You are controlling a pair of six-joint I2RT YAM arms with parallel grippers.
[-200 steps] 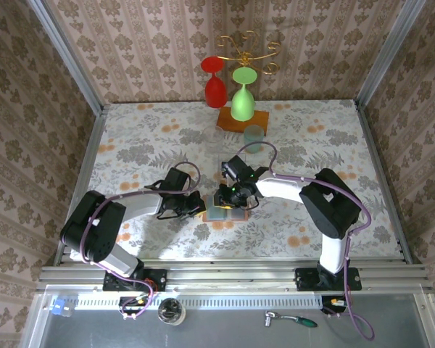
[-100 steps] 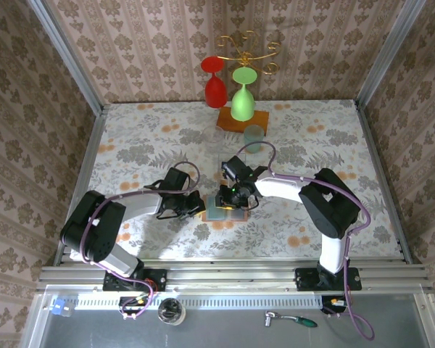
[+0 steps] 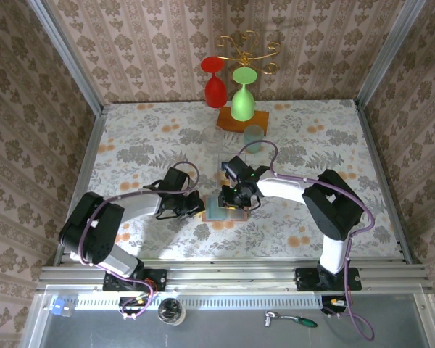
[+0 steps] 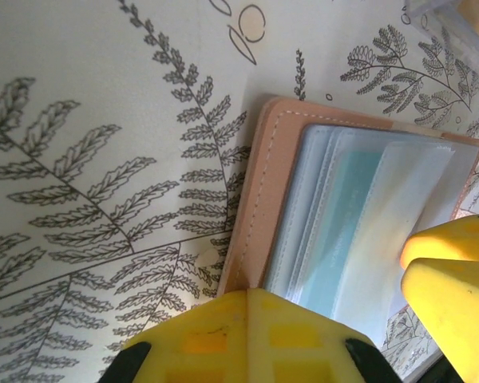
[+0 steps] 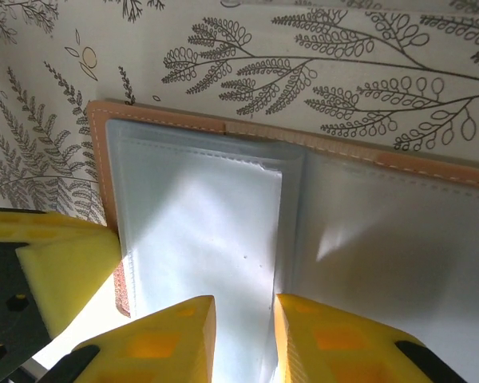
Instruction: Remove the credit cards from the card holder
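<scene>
The card holder lies open on the table, with a tan leather rim and clear inner sleeves. A teal credit card shows through the sleeves in the left wrist view. My left gripper is shut, its fingertips resting on the holder's near left edge. My right gripper stands over the left sleeve with its jaws a narrow gap apart. A sleeve edge runs down between its fingers. Its place in the top view is the holder's middle. Both right fingers show in the left wrist view.
A thick orange-brown wooden block stands at the back under a gold stand carrying a red glass and a green glass. A clear cup stands just behind the right arm. Open floral tablecloth lies to the left and right.
The right arm's elbow has drifted slightly to the right. Both grippers stay at the holder with their jaws unchanged.
</scene>
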